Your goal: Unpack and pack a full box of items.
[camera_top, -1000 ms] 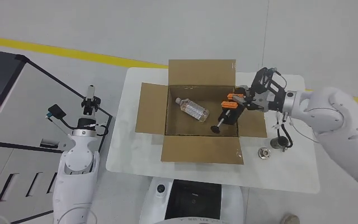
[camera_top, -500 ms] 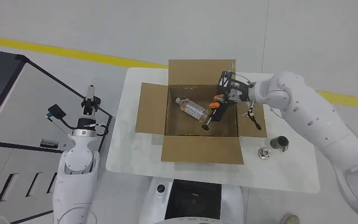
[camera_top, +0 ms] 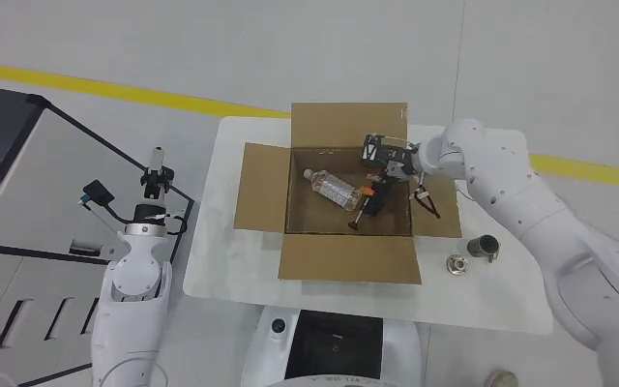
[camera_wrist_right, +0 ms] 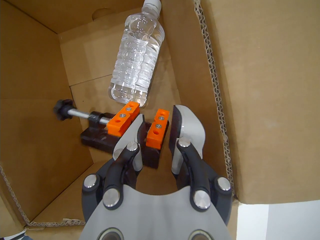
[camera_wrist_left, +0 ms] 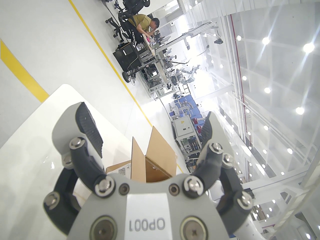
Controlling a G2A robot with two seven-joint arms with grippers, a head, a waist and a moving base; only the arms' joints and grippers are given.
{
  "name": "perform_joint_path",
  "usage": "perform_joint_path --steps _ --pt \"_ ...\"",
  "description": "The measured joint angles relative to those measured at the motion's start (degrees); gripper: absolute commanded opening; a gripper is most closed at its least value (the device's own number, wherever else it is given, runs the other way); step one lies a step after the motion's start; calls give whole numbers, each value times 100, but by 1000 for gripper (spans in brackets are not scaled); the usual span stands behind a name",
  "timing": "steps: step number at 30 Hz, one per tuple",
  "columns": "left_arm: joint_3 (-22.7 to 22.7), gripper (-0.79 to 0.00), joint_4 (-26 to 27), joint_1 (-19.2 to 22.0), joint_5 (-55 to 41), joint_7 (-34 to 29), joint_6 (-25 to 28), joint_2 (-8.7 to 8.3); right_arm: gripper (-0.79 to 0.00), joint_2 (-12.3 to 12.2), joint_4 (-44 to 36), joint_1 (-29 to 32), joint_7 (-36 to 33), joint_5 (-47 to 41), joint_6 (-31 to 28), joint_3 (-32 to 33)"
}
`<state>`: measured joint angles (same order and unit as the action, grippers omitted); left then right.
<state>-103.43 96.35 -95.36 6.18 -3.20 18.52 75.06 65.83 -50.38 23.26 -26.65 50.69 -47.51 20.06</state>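
Two grippers, right gripper (camera_wrist_right: 158, 116) releasing small vise (camera_wrist_right: 95, 136) inside cardboard box (camera_wrist_right: 250, 76), water bottle (camera_wrist_right: 137, 58) beside it, left gripper (camera_wrist_left: 147, 112) spread wide beside table (camera_top: 232, 242).

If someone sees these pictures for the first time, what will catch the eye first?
The open cardboard box in the middle of the white table draws the eye first. On its floor lie a clear water bottle on its side and, beside it, a small black vise with orange blocks. The right gripper is down inside the box, its fingers on either side of one orange block.
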Motion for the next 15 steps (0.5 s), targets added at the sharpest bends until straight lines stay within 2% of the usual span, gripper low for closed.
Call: perform_joint_path --steps 5,9,12,15 --pt "0 0 0 0 0 0 0 0 -416 99 289 -76 245 -92 -233 97" --pt "0 0 0 0 0 0 0 0 -425 6 261 -123 654 -212 -600 361" --pt "0 0 0 0 0 0 0 0 -431 -261 16 -90 1142 -320 -993 809" --pt "0 0 0 0 0 0 0 0 -440 -745 -633 204 1819 -327 -1059 1550"
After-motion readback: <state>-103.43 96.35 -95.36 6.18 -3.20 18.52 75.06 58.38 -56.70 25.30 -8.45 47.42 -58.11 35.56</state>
